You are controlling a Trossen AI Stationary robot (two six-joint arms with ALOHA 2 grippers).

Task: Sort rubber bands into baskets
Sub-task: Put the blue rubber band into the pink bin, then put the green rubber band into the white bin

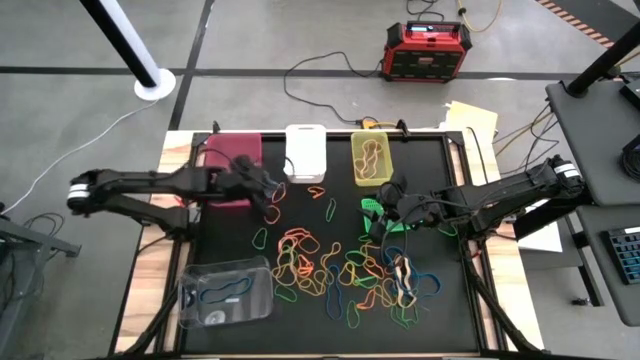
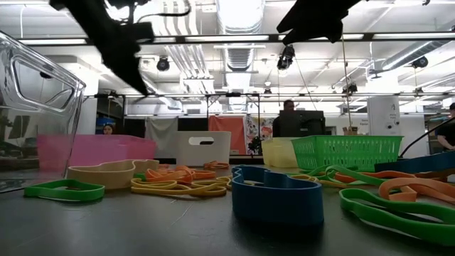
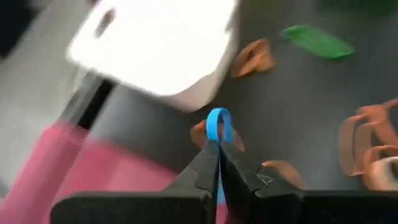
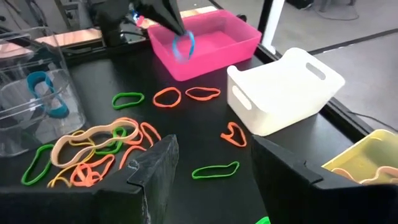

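Rubber bands (image 1: 335,275) are lying in a loose tangle of orange, yellow, green and blue loops across the middle of the black table (image 1: 440,330). Going left to right, the clear basket (image 1: 226,292) is sitting at the near left with a blue loop inside it, and the pink basket (image 1: 232,166) is standing at the far left edge. The left gripper (image 1: 270,190) is hanging just beside the pink basket, its fingers pinching a single blue band (image 3: 218,124), which is dangling above the table in the right wrist view. Next along the far edge are standing the white basket (image 1: 305,152) and the yellow-green basket (image 1: 373,157), the latter holding a few bands. The green mesh basket (image 1: 385,215) is sitting under the right arm, partly hidden by it. The right gripper (image 1: 392,192) is hovering above that spot, its fingers spread wide with nothing between them.
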